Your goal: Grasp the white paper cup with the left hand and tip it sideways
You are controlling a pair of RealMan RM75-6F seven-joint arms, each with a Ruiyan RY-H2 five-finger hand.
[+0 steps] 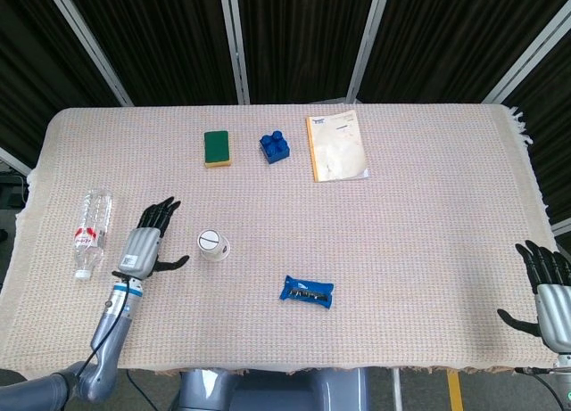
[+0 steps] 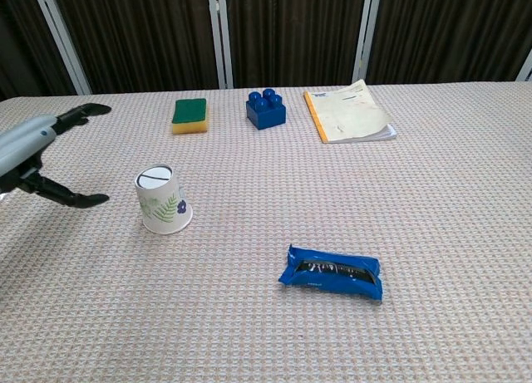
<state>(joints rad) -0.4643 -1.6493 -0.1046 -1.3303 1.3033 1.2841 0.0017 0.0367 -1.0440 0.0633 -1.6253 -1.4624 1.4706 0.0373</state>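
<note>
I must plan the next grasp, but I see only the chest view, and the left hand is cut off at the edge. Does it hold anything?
Observer: No. The head view shows the whole left hand, fingers spread, apart from the white paper cup.
Operator: Does anything lie on the hand's outer side?
Observer: Yes, a water bottle lies on its side, left of the hand.
Operator: And the right hand?
Observer: The right hand is at the head view's lower right edge, fingers spread, holding nothing.

white paper cup (image 2: 163,200), upside down, leaf print
</note>
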